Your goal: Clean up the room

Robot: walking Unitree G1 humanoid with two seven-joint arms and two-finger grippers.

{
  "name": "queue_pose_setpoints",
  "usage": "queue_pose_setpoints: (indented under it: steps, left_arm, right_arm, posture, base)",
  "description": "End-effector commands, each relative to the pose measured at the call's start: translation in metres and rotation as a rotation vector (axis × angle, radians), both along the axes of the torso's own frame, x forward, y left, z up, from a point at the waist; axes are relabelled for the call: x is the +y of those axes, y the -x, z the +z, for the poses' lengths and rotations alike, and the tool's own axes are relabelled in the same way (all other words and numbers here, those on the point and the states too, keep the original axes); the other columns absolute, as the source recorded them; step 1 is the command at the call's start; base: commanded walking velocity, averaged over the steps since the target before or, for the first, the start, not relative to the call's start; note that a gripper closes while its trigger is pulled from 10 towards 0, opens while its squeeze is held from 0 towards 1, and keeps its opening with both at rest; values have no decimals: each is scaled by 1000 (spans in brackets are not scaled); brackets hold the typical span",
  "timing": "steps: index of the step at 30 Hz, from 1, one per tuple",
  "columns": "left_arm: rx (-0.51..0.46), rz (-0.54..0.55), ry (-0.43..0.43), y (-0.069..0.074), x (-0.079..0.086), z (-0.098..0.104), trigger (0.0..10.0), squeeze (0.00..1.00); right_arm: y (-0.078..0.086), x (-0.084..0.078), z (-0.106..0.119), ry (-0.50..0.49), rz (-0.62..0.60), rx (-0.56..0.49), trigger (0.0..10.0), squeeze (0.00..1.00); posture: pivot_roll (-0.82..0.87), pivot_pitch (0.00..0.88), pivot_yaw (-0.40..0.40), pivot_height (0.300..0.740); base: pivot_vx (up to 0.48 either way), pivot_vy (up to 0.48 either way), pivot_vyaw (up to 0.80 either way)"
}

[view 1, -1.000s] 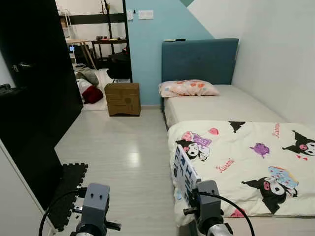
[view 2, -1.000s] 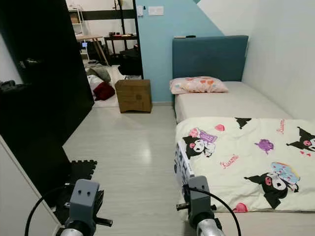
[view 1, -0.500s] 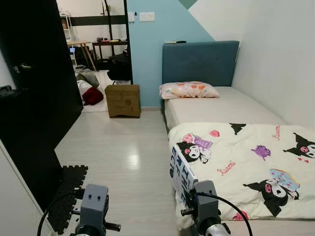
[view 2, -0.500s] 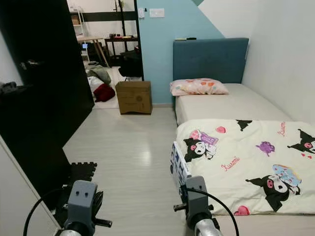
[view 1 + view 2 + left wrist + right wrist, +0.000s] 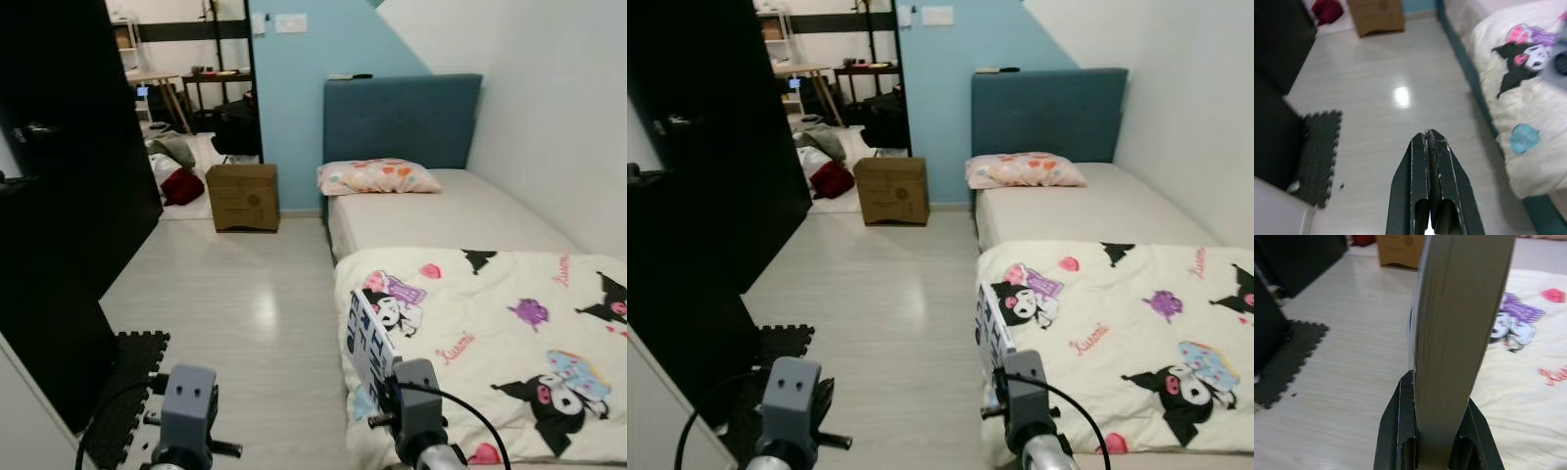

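Right pincer (image 5: 1437,431) clamping book (image 5: 1459,328), blue-and-white cover text illegible.

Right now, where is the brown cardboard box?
In the left eye view, the cardboard box stands on the floor ahead, against the blue wall, between the open doorway and the bed's headboard.

Both eye views look forward-down over bed (image 5: 460,215) and floor (image 5: 235,304) — wrist views nearer, sharing them.

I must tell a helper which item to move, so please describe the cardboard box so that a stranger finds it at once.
Start at the blue headboard. Left of it, past the blue wall, a doorway opens. The cardboard box stands on the floor there: brown and square, unlike the soft red bundle behind it.
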State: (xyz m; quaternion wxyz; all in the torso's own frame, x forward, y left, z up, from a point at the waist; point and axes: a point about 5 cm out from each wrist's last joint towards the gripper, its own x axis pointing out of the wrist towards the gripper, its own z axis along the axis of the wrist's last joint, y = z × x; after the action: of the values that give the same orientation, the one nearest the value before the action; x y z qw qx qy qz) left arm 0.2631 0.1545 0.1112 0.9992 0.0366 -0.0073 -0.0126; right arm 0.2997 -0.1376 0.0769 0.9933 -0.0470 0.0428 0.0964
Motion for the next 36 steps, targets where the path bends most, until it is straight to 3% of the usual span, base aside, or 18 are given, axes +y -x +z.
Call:
queue_pose_setpoints:
  steps: [1,36]
  left_arm:
    - [17,6,8,4,3,-4,10000,0]
    - [21,20,13,3,4,-6,10000,0]
  right_arm:
    - [-2,0,7,-15,-2,-38,10000,0]
    - [-5,1,7,36,24,-34,10000,0]
  posture:
    - [-31,83,18,740]
    - [-34,92,0,740]
  base:
    - [304,0,0]
    - [304,0,0]
